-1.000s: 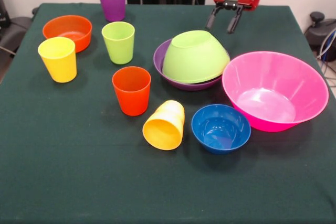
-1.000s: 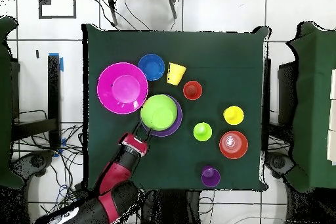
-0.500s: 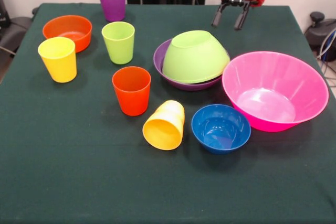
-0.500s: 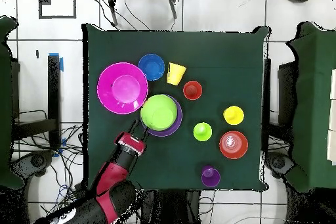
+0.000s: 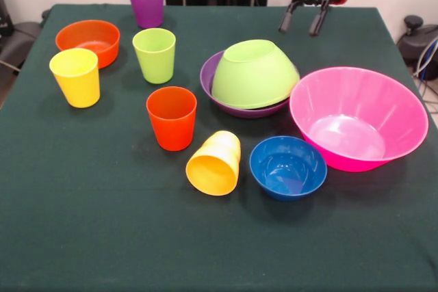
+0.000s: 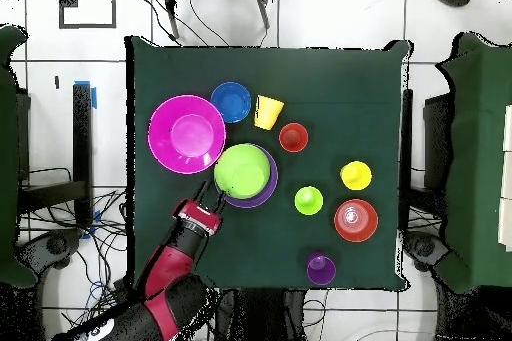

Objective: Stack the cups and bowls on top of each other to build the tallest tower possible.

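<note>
Gripper (image 5: 302, 22) empty, fingers spread, hanging above table (image 5: 102, 237) far edge, apart from lime green bowl (image 5: 253, 73). That bowl inverted, tilted, resting in purple bowl (image 5: 209, 76) mid-table. Pink bowl (image 5: 356, 117) and blue bowl (image 5: 287, 167) upright beside. Yellow-orange cup (image 5: 215, 163) on its side, long axis toward near edge, mouth facing it. Other cups upright.

The table (image 5: 102, 237) wears plain dark green cloth. The bowls are pink (image 5: 358, 115), blue (image 5: 287, 167), orange (image 5: 88, 40), and lime green (image 5: 253, 73) over purple (image 5: 208, 80). The cups are purple (image 5: 146, 2), lime (image 5: 155, 55), yellow (image 5: 75, 76), orange-red (image 5: 172, 117) and yellow-orange (image 5: 215, 163).
</note>
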Action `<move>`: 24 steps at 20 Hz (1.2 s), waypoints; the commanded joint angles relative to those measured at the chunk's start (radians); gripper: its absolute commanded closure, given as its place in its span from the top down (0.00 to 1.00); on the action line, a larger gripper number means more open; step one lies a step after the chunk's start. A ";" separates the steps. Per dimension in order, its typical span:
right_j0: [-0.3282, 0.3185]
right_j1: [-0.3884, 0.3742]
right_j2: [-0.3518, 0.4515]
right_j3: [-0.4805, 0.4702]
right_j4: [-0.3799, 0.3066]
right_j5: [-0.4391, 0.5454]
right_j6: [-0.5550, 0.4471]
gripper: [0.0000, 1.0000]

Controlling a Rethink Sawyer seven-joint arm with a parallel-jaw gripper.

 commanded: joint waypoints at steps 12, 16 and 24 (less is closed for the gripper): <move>-0.054 0.084 0.083 -0.142 0.073 -0.065 -0.029 1.00; -0.048 0.067 0.088 -0.143 0.091 -0.043 -0.034 1.00; -0.060 0.079 0.090 -0.164 0.105 -0.081 -0.029 1.00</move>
